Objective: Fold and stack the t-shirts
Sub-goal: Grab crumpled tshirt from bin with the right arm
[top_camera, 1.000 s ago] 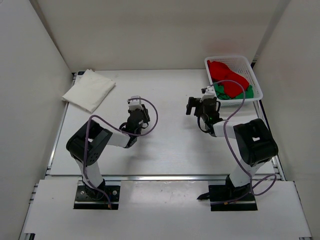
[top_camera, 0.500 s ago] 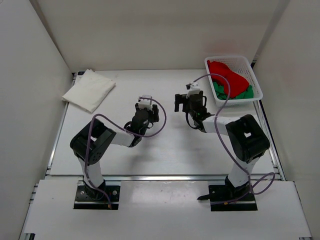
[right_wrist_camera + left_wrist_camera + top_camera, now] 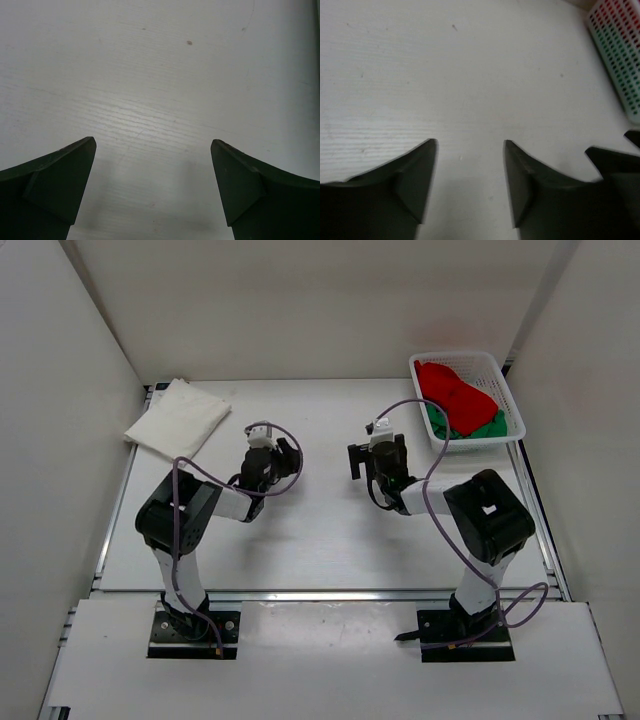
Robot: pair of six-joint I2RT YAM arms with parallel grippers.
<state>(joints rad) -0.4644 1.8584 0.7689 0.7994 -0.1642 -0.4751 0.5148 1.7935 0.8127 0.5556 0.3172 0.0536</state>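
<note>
While the white t-shirt (image 3: 178, 420) lies folded in the worktop's (image 3: 330, 525) far-left corner, my left end effector (image 3: 470, 145) and right end effector (image 3: 152, 145) hover released, empty; next I'd fetch the red t-shirt (image 3: 455, 388) from the basket (image 3: 455, 356).

Matt table (image 3: 330, 540); cloth t-shirts (image 3: 178, 420); plastic lattice basket (image 3: 455, 356).

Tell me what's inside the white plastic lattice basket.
A crumpled bright red cloth t-shirt lies on top of a green cloth t-shirt, which shows only at the near side of the basket. The rest of the green shirt and the basket floor are covered.
</note>
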